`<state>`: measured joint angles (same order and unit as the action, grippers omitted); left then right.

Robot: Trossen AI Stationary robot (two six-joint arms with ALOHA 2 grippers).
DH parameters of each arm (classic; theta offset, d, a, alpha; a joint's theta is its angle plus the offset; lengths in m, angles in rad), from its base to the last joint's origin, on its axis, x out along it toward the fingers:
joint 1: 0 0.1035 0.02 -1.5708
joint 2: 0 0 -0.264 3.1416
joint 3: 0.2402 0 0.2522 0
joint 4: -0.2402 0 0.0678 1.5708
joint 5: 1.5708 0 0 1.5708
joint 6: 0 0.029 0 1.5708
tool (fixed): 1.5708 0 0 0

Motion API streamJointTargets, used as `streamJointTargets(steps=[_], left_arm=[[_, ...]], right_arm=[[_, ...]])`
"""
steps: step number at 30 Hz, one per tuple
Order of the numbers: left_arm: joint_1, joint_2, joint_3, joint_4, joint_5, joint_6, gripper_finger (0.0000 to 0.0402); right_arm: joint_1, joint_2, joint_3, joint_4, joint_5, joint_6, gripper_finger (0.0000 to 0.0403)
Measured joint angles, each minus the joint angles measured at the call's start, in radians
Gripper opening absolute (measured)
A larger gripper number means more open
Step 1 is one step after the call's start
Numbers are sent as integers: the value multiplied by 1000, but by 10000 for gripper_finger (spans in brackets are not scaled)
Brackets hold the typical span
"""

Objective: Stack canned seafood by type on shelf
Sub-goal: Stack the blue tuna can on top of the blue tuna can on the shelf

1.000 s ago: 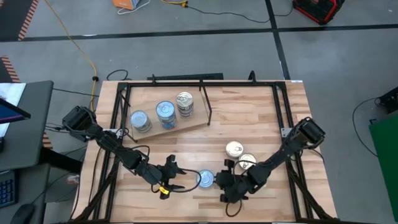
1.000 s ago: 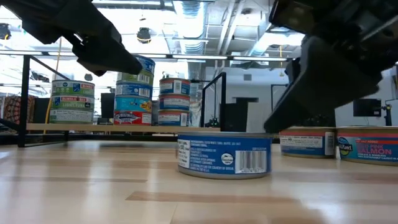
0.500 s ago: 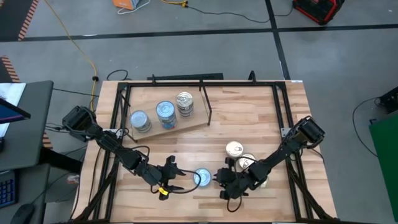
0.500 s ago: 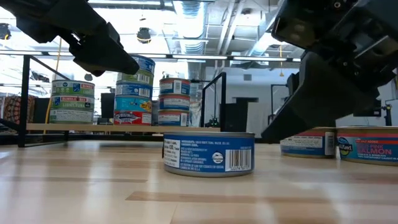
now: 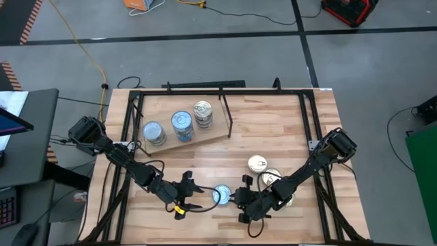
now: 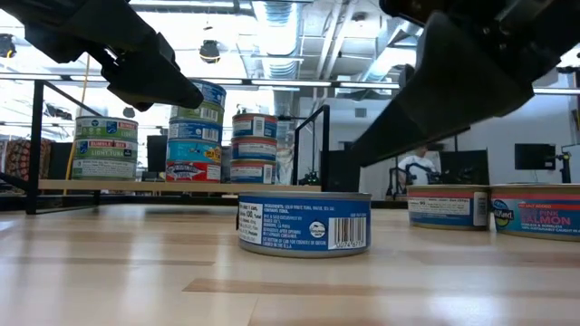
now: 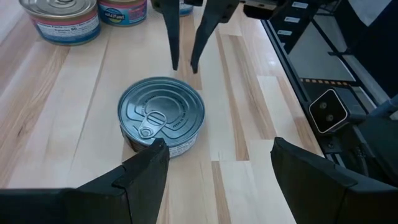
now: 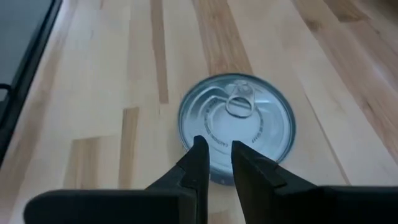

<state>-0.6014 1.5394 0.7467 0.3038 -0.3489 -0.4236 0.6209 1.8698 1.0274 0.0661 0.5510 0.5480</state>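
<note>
While a single blue-labelled tin [image 5: 220, 195] is lying flat on the butcher-block tabletop [image 5: 273, 123] near its front edge, the two grippers are flanking it. The left gripper [image 5: 196, 197] is sitting just beside the tin on its left, its jaws spread wide and holding nothing; in the left wrist view the tin [image 7: 161, 115] is lying just ahead of the gap between the fingers [image 7: 146, 171]. The right gripper [image 5: 235, 198] is pointing at the tin's right side, its jaws drawn nearly together with only a narrow slit between them, gripping nothing; its fingertips [image 8: 198, 152] are overlapping the tin's near rim. Three stacks of tins [image 5: 179, 124] are standing on the plywood shelf [image 5: 205, 140] at the back left. Three more tins [image 5: 263, 171] are resting on the tabletop to the right.
</note>
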Motion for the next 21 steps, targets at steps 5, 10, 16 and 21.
streamJointTargets(steps=[5, 10, 16, 21], left_arm=[[0, 0, 0, 0, 0, 0, 272], [0, 0, 0, 0, 0, 0, 272], [0, 0, 0, 0, 0, 0, 272], [0, 0, 0, 0, -1, 0, 272]], right_arm=[[-8, 0, -20, 30, 0, 1, 97], [-9, 0, -58, 80, 2, 15, 97], [-6, 0, -128, 208, 5, 31, 97], [-6, 1, -171, 280, 11, 42, 97]])
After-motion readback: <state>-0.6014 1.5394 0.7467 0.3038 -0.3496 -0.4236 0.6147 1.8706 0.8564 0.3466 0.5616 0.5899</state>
